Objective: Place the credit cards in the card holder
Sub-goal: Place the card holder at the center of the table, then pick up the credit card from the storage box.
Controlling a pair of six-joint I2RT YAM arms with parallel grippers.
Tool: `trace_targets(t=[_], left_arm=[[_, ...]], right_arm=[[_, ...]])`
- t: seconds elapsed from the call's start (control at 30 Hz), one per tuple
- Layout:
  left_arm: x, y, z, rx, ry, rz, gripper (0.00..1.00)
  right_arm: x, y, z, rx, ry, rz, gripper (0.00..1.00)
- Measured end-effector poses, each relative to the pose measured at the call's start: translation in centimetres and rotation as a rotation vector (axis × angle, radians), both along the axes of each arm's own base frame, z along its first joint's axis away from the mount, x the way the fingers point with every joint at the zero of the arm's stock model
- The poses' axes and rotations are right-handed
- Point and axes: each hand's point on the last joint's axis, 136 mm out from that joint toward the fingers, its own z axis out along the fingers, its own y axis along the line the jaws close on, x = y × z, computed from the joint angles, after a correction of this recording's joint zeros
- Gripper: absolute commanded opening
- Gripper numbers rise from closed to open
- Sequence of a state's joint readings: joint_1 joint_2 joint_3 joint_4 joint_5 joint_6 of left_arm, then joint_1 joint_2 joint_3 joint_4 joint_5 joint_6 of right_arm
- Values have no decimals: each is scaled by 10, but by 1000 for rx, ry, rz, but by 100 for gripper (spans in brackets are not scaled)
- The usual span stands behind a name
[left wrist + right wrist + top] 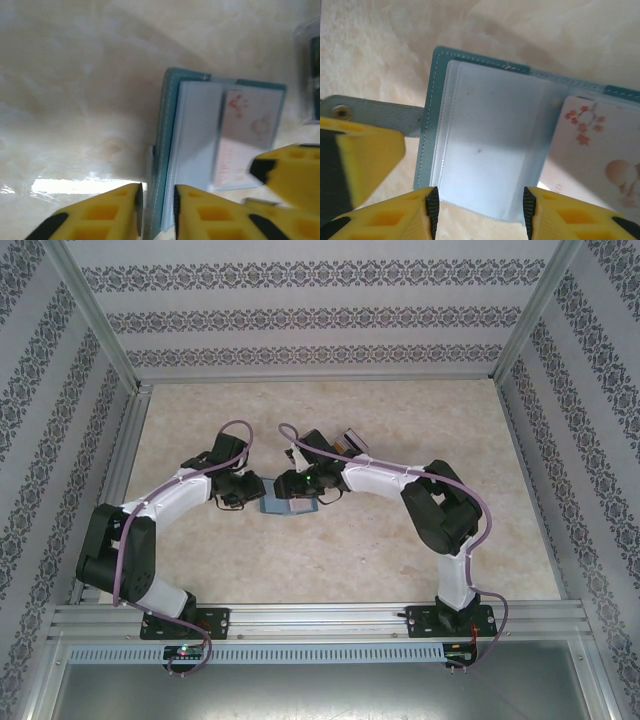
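The teal card holder [288, 507] lies open on the table between both arms. In the left wrist view its stacked left edge [167, 150] stands between the fingers of my left gripper [156, 192], whose jaws are a little apart, with a gap beside the cover. My right gripper [478, 197] is open and straddles the near edge of an empty clear sleeve [490, 150]. A pale pink credit card [592, 150] with red blossoms lies on the holder's right half [245, 135]. The strap tab [375, 112] sticks out to the left.
A clear tray [352, 440] with cards stands just behind the right arm, and its dark end shows at the edge of the left wrist view [312, 75]. Patterned walls and an aluminium frame [130, 430] enclose the beige tabletop.
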State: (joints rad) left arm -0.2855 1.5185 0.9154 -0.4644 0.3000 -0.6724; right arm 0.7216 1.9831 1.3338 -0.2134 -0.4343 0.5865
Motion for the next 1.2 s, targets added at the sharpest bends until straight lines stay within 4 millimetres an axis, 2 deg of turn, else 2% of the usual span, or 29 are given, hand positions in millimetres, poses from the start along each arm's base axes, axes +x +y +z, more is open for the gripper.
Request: trace_targets(t=[0.13, 0.27, 0.47, 0.6, 0.73, 0.9, 1.03, 1.2], left_arm=[[-7, 5, -11, 28, 31, -1, 36], [-5, 8, -8, 54, 28, -3, 39], [22, 5, 29, 62, -58, -13, 42], [40, -2, 55, 37, -126, -16, 45], [48, -14, 68, -25, -151, -31, 46], [63, -30, 72, -95, -164, -39, 46], [77, -49, 69, -137, -159, -57, 46], [88, -86, 55, -186, -131, -111, 47]], right_arm=[[8, -20, -2, -12, 8, -39, 50], [20, -46, 12, -12, -16, -90, 51], [48, -89, 52, 8, -103, -180, 51], [69, -127, 67, 1, -146, -256, 52], [86, -165, 66, -33, -153, -328, 52], [98, -201, 61, -86, -147, -388, 52], [112, -216, 64, -118, -163, -410, 53], [132, -215, 60, -135, -155, -396, 53]])
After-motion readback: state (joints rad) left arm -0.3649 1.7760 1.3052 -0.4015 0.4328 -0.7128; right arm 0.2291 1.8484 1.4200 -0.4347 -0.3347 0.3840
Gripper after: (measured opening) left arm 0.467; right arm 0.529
